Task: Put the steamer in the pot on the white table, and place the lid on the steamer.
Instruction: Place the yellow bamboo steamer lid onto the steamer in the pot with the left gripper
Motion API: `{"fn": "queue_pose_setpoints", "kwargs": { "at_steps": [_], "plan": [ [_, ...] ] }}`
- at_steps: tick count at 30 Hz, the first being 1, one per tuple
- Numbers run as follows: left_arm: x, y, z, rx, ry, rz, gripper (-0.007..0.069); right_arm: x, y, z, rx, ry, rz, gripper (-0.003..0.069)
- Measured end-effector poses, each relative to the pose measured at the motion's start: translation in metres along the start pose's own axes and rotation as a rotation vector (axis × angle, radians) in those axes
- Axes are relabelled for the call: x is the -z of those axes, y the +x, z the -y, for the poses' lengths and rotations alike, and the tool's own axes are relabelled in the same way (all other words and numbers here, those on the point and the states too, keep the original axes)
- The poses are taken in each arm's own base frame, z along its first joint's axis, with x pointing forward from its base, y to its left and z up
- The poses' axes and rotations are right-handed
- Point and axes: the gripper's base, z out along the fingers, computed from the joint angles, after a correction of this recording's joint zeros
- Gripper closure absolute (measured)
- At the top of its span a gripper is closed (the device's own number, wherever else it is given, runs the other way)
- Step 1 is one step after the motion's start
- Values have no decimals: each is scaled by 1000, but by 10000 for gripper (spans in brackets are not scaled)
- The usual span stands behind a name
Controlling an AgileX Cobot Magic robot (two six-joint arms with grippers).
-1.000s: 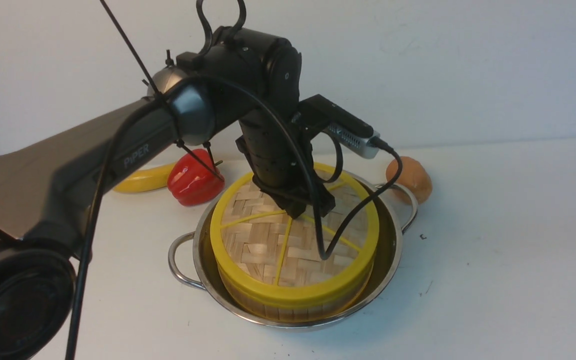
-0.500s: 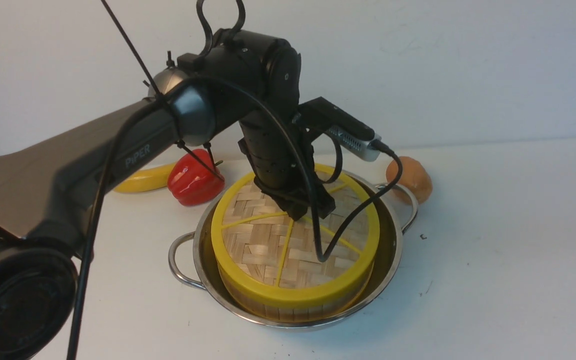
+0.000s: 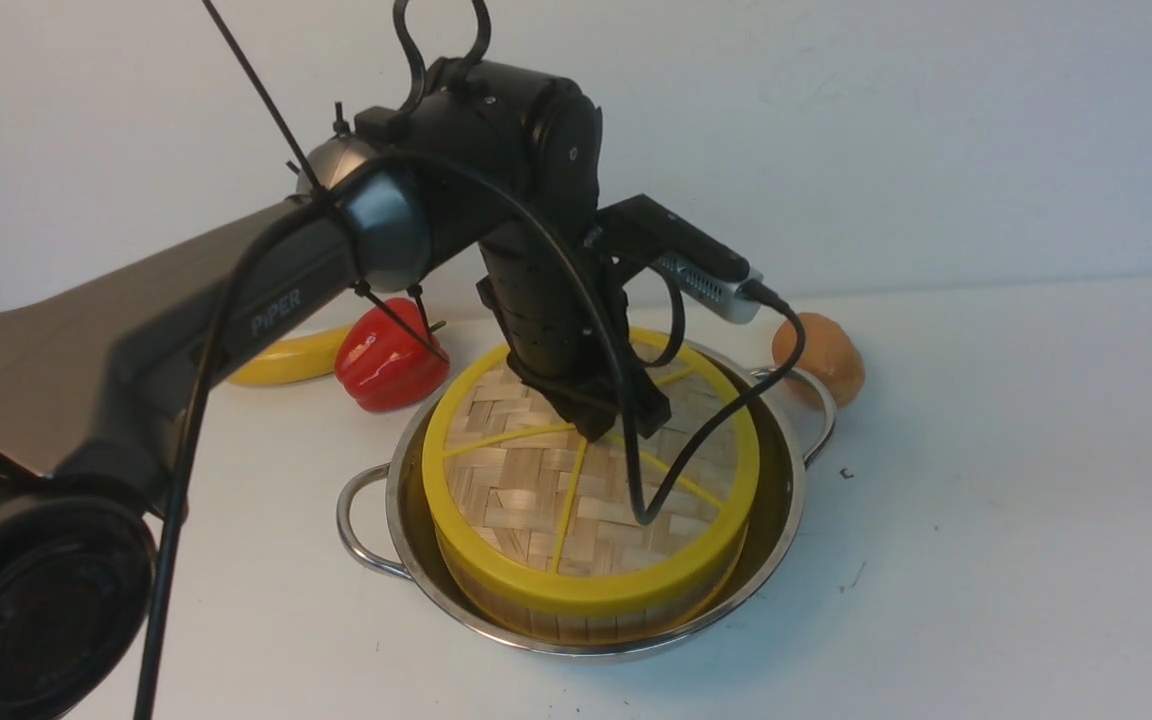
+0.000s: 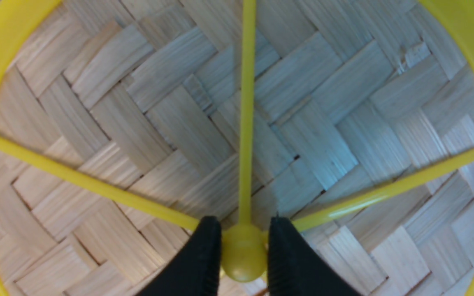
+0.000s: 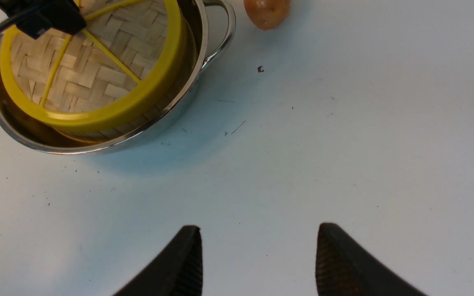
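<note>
Front view: a wide, shallow pot (image 3: pixel 781 520) of shiny stainless steel with two loop handles stands on the white counter (image 3: pixel 986 500), whose plain flat surface carries small dark specks. Inside the pot sits the steamer (image 3: pixel 576 622), a round basket; only its upright bamboo wall shows, below a thick yellow band. The lid (image 3: pixel 526 500) lies flat on top of the steamer. It is a disc of pale bamboo strips woven in a herringbone pattern, ringed in smooth yellow, with thin yellow spokes running to the middle.

The left gripper (image 3: pixel 601 425) points down at the centre of the lid, with a black cable looping across the weave beside it. Seen from the left wrist, its black ribbed fingers (image 4: pixel 204 255) stand close against both sides of the rounded yellow hub (image 4: pixel 243 253) where the spokes meet. Whether they squeeze the hub or only flank it cannot be told.

The right gripper (image 5: pixel 259 228) hangs over bare counter well apart from the pot, its two dark tapered fingers spread wide with nothing between them.

Behind the pot lie a glossy red pepper (image 3: pixel 386 360) and a yellow banana (image 3: pixel 281 362). A tan, rounded potato (image 3: pixel 826 350) rests just beside the far handle.
</note>
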Motion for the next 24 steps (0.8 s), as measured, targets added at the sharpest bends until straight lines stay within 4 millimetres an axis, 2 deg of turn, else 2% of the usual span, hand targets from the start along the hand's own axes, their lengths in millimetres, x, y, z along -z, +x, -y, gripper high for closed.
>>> {"fn": "queue_pose_setpoints", "kwargs": {
  "at_steps": [2, 8, 11, 17, 21, 24],
  "plan": [
    [0, 0, 0, 1, 2, 0, 412, 0, 0, 0, 0, 0, 0, 284],
    [-3, 1, -2, -9, -17, -11, 256, 0, 0, 0, 0, 0, 0, 284],
    [-3, 1, -3, -16, -34, -16, 204, 0, 0, 0, 0, 0, 0, 284],
    [2, 1, -4, -22, -50, -6, 148, 0, 0, 0, 0, 0, 0, 284],
    [21, 0, -5, -24, -71, 49, 133, 0, 0, 0, 0, 1, 0, 284],
    [61, 2, -3, -24, -98, 137, 134, 0, 0, 0, 0, 1, 0, 284]
  ]
}}
